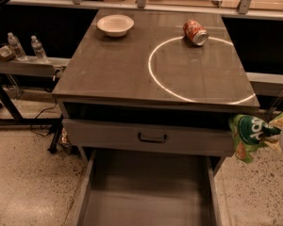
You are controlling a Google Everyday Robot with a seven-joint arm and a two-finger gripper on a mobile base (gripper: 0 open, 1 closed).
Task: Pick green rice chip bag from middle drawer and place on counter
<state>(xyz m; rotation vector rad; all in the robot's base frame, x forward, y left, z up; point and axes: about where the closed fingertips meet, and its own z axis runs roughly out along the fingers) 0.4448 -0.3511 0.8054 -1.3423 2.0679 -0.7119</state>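
Observation:
The green rice chip bag (247,136) hangs in the air at the right, just off the counter's front right corner and below its top. My gripper (271,132) is at the right edge of the view, shut on the bag's right side. The middle drawer (146,192) is pulled out below, its flat grey floor bare. The counter (118,69) is the glossy grey-brown top with a thin white circle ring (153,79).
A red-orange soda can (195,32) lies on its side at the ring's far edge. A white bowl (115,25) sits at the counter's back left. Water bottles (23,46) stand on a side shelf at left. A shut drawer front with dark handle (152,138) is above the open drawer.

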